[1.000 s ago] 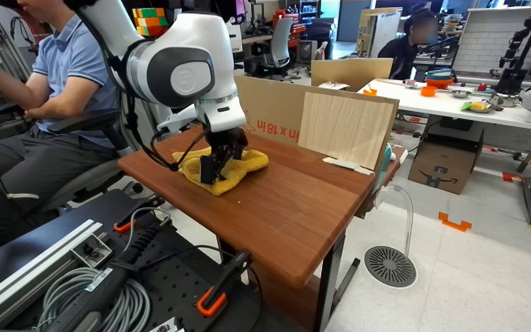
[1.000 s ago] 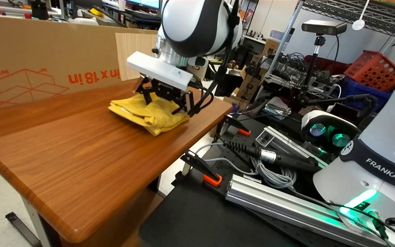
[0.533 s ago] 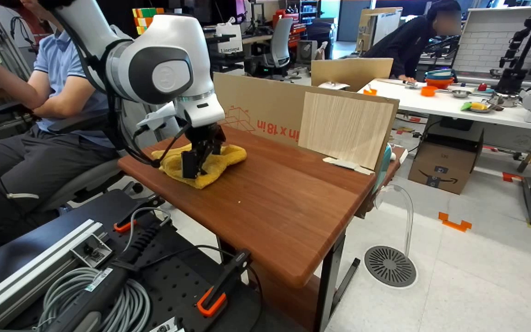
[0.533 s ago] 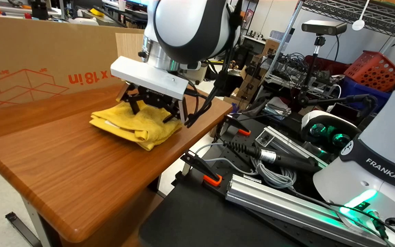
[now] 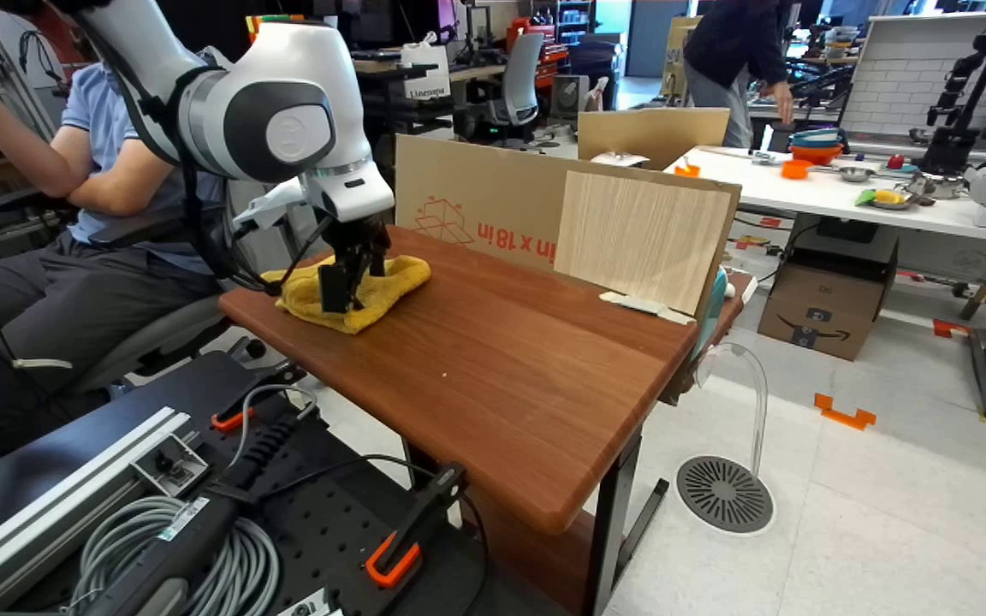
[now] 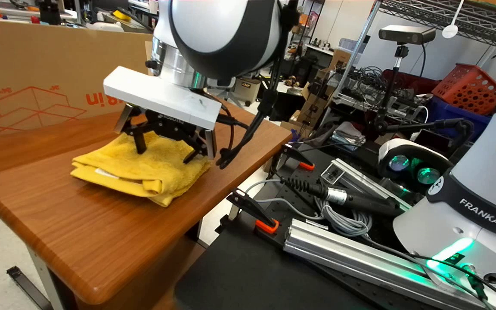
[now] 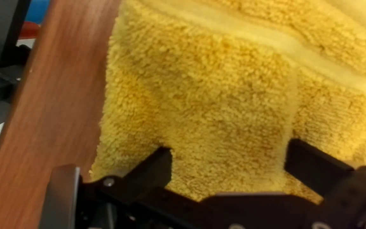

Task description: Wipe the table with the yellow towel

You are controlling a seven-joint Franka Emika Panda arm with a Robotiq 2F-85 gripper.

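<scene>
The yellow towel (image 5: 403, 278) lies folded on the brown wooden table (image 5: 493, 385), near the end by the seated person. It also shows in an exterior view (image 6: 123, 161), with a small white tag at its folded edge. My gripper (image 6: 165, 155) points down, with both black fingertips touching the top of the towel. In the wrist view the gripper (image 7: 229, 151) is open, its fingers wide apart, with the flat top of the towel (image 7: 202, 95) under and between them. The towel fills most of the wrist view, and the table (image 7: 65, 95) shows at the left.
A cardboard panel (image 5: 501, 205) stands along one long table edge, with a light wood board (image 5: 643, 239) on it. A black bench (image 5: 322, 505) with clamps and cables borders the opposite side. A seated person (image 5: 116, 154) is close to the table's end.
My gripper and the towel have moved together across the table, leftward in both exterior views, toward the seated person's end. The gripper stays open on the towel. The background person has stood up.
</scene>
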